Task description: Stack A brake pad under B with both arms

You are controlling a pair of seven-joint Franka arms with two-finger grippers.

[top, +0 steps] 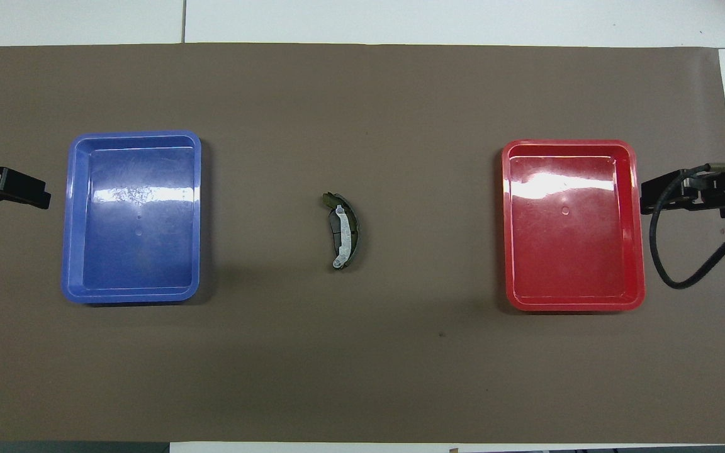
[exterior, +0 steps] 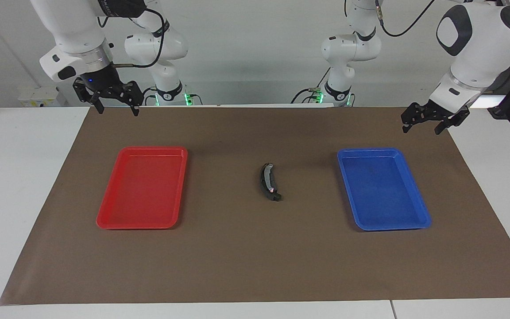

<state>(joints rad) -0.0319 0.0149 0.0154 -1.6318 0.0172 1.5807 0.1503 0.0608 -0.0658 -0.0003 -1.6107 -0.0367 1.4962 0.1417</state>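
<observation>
B (exterior: 268, 180), the long black crescent pad with a grey inner face and a silvery mark, lies on the brown mat (exterior: 246, 261) midway between the two trays. It also shows in the overhead view (top: 342, 231). A dark grey piece (top: 332, 228) shows along its inner curve; I cannot tell whether this is the short A pad lying under it. My right gripper (exterior: 117, 109) is open and empty, raised over the mat's edge at the right arm's end. My left gripper (exterior: 422, 128) is open and empty, raised over the mat's edge at the left arm's end. Both are well apart from the pad.
An empty red tray (exterior: 104, 219) lies toward the right arm's end and an empty blue tray (exterior: 423, 217) toward the left arm's end. White table (exterior: 11, 186) borders the mat. A black cable (top: 683, 277) hangs from the right gripper.
</observation>
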